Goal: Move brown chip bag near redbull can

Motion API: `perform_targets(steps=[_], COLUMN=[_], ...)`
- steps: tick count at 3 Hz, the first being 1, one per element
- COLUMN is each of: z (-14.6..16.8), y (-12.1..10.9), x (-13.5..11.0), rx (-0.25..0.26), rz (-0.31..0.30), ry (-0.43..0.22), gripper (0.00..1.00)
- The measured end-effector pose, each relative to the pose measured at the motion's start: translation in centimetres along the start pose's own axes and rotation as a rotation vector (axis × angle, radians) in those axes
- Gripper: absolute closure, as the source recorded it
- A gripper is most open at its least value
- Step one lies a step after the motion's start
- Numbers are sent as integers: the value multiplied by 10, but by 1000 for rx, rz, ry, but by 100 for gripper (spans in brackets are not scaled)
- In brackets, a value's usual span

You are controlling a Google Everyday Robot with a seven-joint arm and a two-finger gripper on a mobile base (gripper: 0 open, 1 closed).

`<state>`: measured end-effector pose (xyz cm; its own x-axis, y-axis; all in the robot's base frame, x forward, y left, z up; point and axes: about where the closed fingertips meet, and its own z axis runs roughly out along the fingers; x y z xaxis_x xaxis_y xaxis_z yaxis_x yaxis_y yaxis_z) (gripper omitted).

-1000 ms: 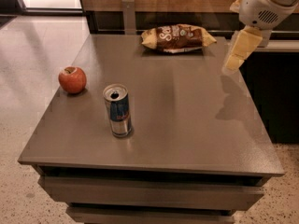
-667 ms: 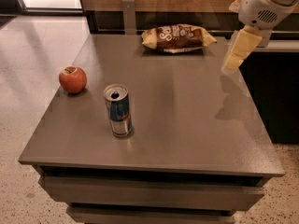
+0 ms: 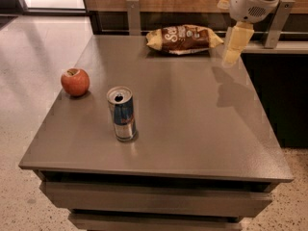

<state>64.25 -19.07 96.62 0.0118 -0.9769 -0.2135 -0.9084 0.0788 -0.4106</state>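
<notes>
Gray tbl [image 3: 202, 129], pincer [image 3: 232, 56] rt of brown chip bag [image 3: 183, 38], redbull can [image 3: 123, 114]

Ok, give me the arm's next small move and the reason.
Probably shift the gripper left and down onto the brown chip bag: the gripper hangs just right of it at the far edge of the table, and the bag lies ungrasped, far from the redbull can.

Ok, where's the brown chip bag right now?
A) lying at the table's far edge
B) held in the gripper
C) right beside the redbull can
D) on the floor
A: the brown chip bag lies at the far edge of the table. The gripper hangs just to the bag's right without holding it, and the redbull can stands well apart, nearer the front.
</notes>
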Motion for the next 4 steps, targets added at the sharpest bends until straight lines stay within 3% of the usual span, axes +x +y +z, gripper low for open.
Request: perform_targets(steps=[1,2,3,4], z=[33,62,64,64], y=[-25,-41,-54,-53], x=[-2,-1,-6,-6], rx=[6,60,106,106], rz=[-51,-40,-42,-42], ry=[5,-11,-27,-27], gripper=[0,0,0,0])
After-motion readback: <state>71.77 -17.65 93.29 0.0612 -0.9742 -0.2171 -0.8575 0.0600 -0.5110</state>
